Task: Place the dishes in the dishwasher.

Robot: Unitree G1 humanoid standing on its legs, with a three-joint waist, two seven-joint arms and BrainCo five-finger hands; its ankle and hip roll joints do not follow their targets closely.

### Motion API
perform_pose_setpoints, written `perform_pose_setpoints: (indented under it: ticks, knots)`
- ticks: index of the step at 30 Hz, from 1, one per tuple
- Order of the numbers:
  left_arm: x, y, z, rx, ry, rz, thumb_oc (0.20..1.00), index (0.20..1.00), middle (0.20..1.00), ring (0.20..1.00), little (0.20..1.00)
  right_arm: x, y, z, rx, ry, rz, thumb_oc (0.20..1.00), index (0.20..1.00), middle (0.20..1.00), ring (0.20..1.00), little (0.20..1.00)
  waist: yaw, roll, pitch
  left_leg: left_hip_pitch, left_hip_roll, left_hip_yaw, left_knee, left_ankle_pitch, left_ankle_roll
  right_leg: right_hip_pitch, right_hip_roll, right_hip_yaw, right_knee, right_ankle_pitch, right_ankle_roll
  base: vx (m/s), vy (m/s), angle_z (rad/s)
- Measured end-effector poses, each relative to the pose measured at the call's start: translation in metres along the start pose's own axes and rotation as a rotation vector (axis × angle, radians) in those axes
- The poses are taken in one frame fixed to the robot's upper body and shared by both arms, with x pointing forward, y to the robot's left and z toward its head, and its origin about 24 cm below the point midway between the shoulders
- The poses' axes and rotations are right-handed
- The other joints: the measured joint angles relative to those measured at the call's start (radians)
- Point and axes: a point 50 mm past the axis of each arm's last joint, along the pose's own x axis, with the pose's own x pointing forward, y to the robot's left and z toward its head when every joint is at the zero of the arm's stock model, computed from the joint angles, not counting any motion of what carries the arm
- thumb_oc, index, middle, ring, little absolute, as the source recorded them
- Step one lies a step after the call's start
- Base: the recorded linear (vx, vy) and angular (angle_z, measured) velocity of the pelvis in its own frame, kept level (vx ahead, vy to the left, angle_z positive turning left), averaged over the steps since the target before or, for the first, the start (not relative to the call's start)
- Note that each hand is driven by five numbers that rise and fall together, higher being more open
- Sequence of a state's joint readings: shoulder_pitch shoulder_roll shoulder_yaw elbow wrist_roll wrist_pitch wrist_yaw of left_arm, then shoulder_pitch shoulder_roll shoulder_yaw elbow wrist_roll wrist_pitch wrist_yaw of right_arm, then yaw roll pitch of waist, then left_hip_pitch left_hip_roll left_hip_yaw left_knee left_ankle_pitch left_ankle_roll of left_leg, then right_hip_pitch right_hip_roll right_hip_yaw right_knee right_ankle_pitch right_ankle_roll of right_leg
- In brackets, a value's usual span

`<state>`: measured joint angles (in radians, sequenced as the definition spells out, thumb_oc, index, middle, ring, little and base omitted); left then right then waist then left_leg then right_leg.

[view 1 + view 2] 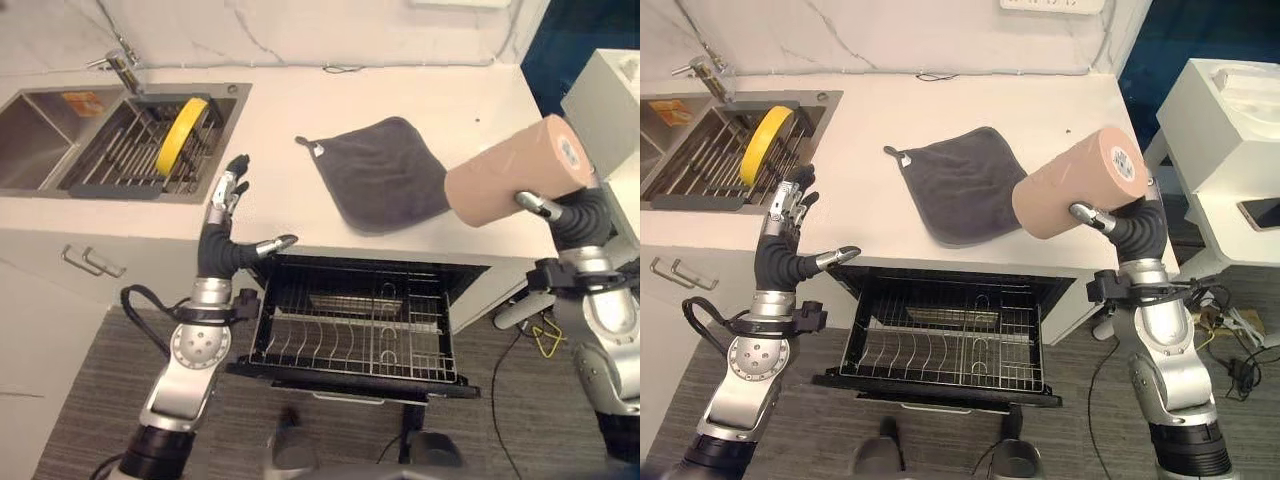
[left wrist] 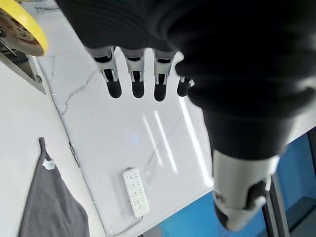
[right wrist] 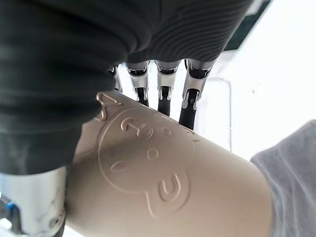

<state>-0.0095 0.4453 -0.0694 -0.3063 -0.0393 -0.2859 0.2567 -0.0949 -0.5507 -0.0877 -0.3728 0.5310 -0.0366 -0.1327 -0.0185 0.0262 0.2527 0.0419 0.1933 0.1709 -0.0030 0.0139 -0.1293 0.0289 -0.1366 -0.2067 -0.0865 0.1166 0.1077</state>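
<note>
Rack [image 1: 350, 335]: pulled out, empty.
Right hand [image 1: 1118, 222]: fingers wrapped round tan cup [image 1: 1080, 183]; lower it mouth-down.
Left hand [image 1: 228, 215]: fingers relaxed, idle.

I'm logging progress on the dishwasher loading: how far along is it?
Done: the dishwasher stands open with its rack pulled out, no dishes loaded yet. In hand: the right hand grips a tan cup above the counter. Left: the yellow plate in the sink rack. The left hand is open, holding nothing.
</note>
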Motion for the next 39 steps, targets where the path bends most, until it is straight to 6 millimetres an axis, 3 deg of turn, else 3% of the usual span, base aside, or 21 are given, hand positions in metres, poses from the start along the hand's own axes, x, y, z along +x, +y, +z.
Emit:
perform_pose_setpoints:
  ticks: [2,5,9,16,23,28,34,37,39]
  knots:
    - [0.002,0.005,0.001,0.035,-0.011,-0.016,1.000,1.000,1.000,1.000,1.000,-0.016,-0.001,-0.014,0.027,0.067,-0.023,0.200,0.200,0.200,0.200,0.200,-0.019,-0.044,-0.015,0.034,-0.045,0.007,-0.054,0.017,0.019,0.003,-0.037,0.002,0.020,0.004,0.019,-0.02,0.080,-0.03]
    - [0.004,0.011,0.003,0.076,-0.026,-0.010,1.000,1.000,1.000,1.000,1.000,-0.019,0.003,-0.018,0.064,0.078,-0.034,0.200,0.200,0.200,0.200,0.200,-0.001,-0.075,-0.027,0.031,-0.056,0.003,-0.046,0.018,0.018,0.004,-0.047,-0.001,0.020,0.007,0.026,-0.07,0.018,0.08]
    - [0.003,0.011,0.003,0.123,-0.031,-0.036,1.000,1.000,1.000,1.000,1.000,-0.013,0.005,-0.014,0.066,0.049,-0.025,0.200,0.200,0.200,0.200,0.200,0.022,-0.076,-0.026,0.028,-0.050,0.002,-0.045,0.018,0.017,0.007,-0.042,-0.005,0.014,0.006,0.027,-0.07,-0.018,0.01]
    - [-0.004,0.015,0.001,0.152,-0.023,-0.044,1.000,1.000,1.000,1.000,1.000,-0.017,0.005,-0.016,0.045,0.065,-0.003,0.200,0.200,0.200,0.200,0.200,0.026,-0.073,-0.019,-0.044,-0.034,-0.026,0.020,0.003,0.015,-0.020,-0.034,-0.024,0.018,-0.005,0.023,-0.05,-0.016,0.09]
    - [0.002,0.021,0.009,0.196,-0.088,0.004,1.000,1.000,1.000,1.000,1.000,-0.015,0.003,-0.014,0.003,0.060,0.045,0.200,0.200,0.200,0.200,0.200,0.024,-0.050,0.096,-0.160,-0.013,-0.029,0.144,-0.033,0.015,-0.132,-0.031,-0.005,0.114,-0.018,0.012,-0.08,0.002,-0.05]
    - [0.005,0.021,0.013,0.218,-0.137,0.022,1.000,1.000,1.000,1.000,1.000,-0.015,0.003,-0.012,-0.013,0.045,0.052,0.200,0.200,0.200,0.200,0.200,0.021,-0.052,0.151,-0.189,0.002,-0.029,0.221,-0.072,0.014,-0.180,-0.033,0.007,0.220,-0.068,0.008,-0.03,-0.010,-0.06]
    - [0.005,0.022,0.014,0.235,-0.146,0.044,1.000,1.000,1.000,1.000,1.000,-0.014,0.001,-0.010,-0.044,0.030,0.061,0.200,0.200,0.200,0.200,0.200,0.020,-0.056,0.158,-0.227,0.009,-0.028,0.343,-0.146,0.019,-0.247,-0.051,0.036,0.389,-0.164,0.006,0.03,0.007,-0.05]
    - [-0.001,0.022,0.011,0.252,-0.125,0.036,1.000,1.000,1.000,1.000,1.000,-0.017,0.001,-0.010,-0.057,0.034,0.071,0.200,0.200,0.200,0.200,0.200,0.017,-0.064,0.162,-0.263,0.016,-0.034,0.446,-0.209,0.018,-0.301,-0.064,0.060,0.520,-0.232,0.010,0.10,0.007,-0.04]
    - [-0.003,0.022,0.009,0.254,-0.114,0.034,1.000,1.000,1.000,1.000,1.000,-0.021,0.001,-0.012,-0.054,0.048,0.074,0.200,0.200,0.200,0.200,0.200,0.018,-0.064,0.162,-0.258,0.016,-0.034,0.448,-0.214,0.017,-0.296,-0.064,0.061,0.525,-0.235,0.011,0.15,0.025,-0.02]
